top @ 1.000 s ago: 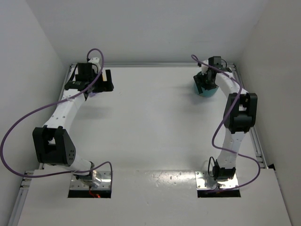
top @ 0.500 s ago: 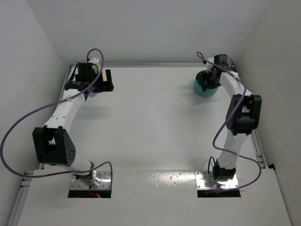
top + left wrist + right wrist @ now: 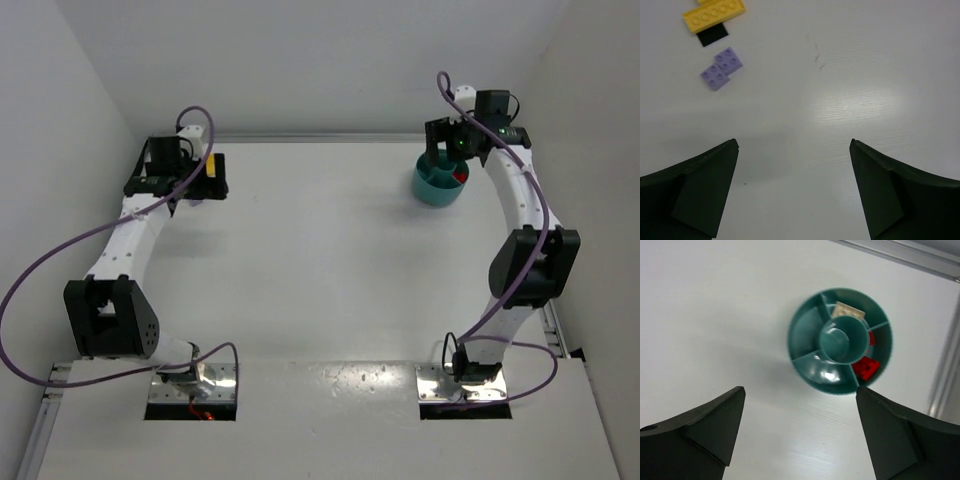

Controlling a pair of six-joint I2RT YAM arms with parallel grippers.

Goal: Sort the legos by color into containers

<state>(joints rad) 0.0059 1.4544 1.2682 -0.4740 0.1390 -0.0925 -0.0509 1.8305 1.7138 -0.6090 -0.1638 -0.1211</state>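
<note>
In the left wrist view a yellow brick lies at the top left, with two pale purple bricks side by side just below it on the white table. My left gripper is open and empty, hovering nearer than these bricks and to their right. The teal dish holds red bricks in its right compartments and a cream piece in a far one. My right gripper is open and empty, above the table just short of the dish. In the top view the dish sits back right, below my right gripper.
A small black patch lies against the yellow brick. My left gripper is at the back left near the side wall. A metal rail runs along the table edge right of the dish. Purple cables loop off both arms.
My right gripper has pulled back and up from over the dish, which now shows uncovered. My left gripper has shifted a little to the left.
</note>
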